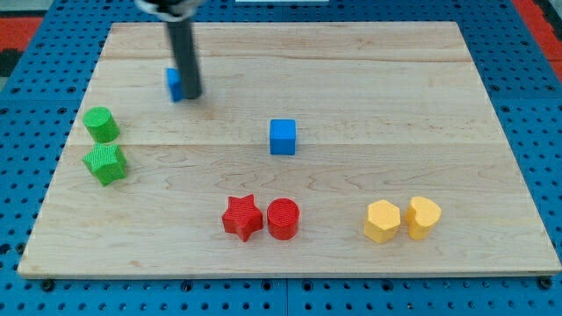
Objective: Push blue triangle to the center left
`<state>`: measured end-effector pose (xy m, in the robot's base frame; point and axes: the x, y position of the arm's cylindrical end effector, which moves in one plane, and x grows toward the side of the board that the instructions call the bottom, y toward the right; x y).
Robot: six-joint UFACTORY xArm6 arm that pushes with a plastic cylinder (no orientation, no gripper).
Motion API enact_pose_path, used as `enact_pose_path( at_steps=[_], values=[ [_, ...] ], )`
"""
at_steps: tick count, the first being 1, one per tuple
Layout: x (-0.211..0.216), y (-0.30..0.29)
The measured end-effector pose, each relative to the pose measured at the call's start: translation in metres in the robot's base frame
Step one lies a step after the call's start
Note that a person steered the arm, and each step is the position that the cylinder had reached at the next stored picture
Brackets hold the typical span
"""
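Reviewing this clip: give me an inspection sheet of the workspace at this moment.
Surface: wooden board, on a blue pegboard.
Job's things: blue triangle, upper left, mostly hidden behind the rod, shape hard to confirm.
Clutter: blue cube near centre; green cylinder and green star at the left edge; red star touching red cylinder; yellow hexagon beside a second yellow block, lower right.
Grippers: none; my tip sits against the blue triangle's right side.
Cables: nothing seen.
Surroundings: red surface in the top corners.
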<state>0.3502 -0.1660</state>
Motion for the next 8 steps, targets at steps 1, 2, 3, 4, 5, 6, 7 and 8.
enact_pose_path(
  at_steps=[1,2,3,4,5,6,7,8],
  values=[
    [-0.056,-0.016],
    [-0.081,-0.052],
    [-0.101,-0.075],
    [-0.137,-0.095],
    [-0.117,-0.113],
    [-0.074,-0.106],
    [-0.042,-0.106],
    [-0.022,-0.102]
  ],
)
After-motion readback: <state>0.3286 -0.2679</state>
